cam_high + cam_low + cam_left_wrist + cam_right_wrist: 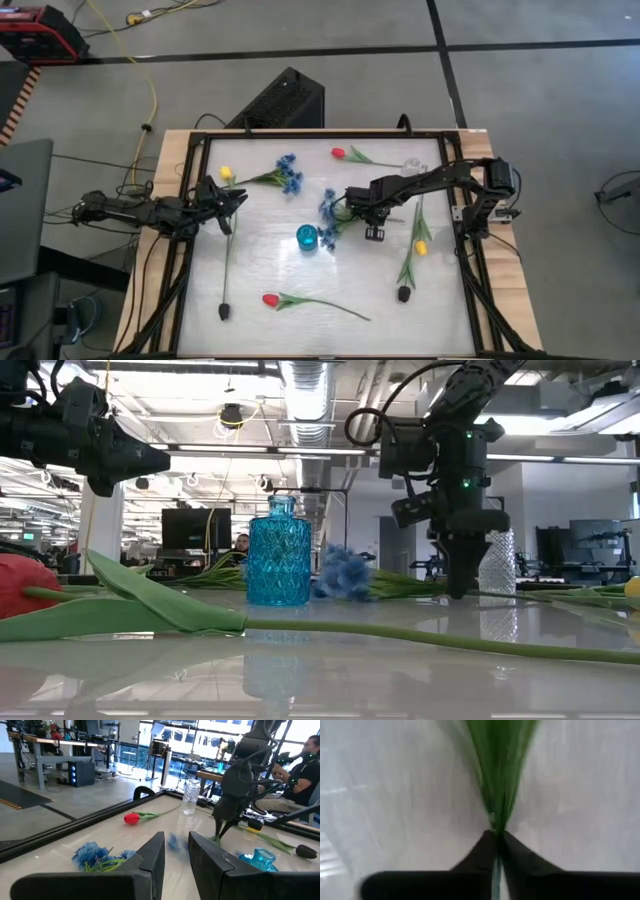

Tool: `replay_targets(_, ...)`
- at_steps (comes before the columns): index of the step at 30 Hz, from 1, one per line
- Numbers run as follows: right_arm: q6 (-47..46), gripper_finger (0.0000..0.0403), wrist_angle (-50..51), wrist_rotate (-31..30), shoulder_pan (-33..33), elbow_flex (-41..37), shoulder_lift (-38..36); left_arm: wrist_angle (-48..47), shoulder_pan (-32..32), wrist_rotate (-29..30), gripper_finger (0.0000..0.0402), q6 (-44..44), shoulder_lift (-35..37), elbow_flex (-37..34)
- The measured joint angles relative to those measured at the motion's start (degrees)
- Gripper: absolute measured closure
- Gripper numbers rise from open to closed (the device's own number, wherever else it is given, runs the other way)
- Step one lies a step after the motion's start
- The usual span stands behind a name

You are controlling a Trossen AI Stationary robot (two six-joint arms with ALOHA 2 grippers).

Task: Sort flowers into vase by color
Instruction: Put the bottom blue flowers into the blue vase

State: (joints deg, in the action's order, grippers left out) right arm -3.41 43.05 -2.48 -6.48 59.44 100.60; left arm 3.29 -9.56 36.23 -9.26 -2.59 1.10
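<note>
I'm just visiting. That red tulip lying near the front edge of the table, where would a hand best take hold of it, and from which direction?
Probably by the bare middle of the stem of the red tulip, coming straight down from above. It lies flat on the table with open space around it, and the thin stem fits between two fingers, whereas the bloom is soft and bulky. The left hand is part open, but the right hand is nearer.

Both arms are dark, near-black, jointed links; the right arm [455,450] trails looping black cables and shows small green lights, perhaps status LEDs, on its wrist.
</note>
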Motion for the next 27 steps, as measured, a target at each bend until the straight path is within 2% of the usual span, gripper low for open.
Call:
replay_targets(2,-2.2,0.0381,0.2,0.0,0.0,0.0,-0.4,0.0,0.0,0.0,0.0326,0.0,0.0,0.0)
replay_targets(7,-8.9,0.037,1.3,-0.4,0.3,0.0,-3.7,0.0,0.0,0.0,0.0326,0.0,0.0,0.0)
replay_targets(10,-12.8,0.038,-0.3,-2.9,0.7,0.0,-7.3,0.0,0.0,0.0,0.0326,0.0,0.0,0.0)
replay_targets(13,-15.0,0.038,-6.0,-6.9,2.1,0.0,-11.6,0.0,0.0,0.0,0.0326,0.0,0.0,0.0)
replay_targets(17,-14.7,0.038,-18.9,-16.0,5.4,0.0,-16.6,0.0,0.0,0.0,0.0326,0.0,0.0,0.0)
replay_targets(20,-10.5,0.0379,-33.7,-21.4,8.5,0.0,-18.1,0.0,0.0,0.0,0.0326,0.0,0.0,0.0)
replay_targets(27,2.2,0.0379,-69.1,-21.7,15.4,0.1,-11.6,0.0,0.0,0.0,0.0326,0.0,0.0,0.0)
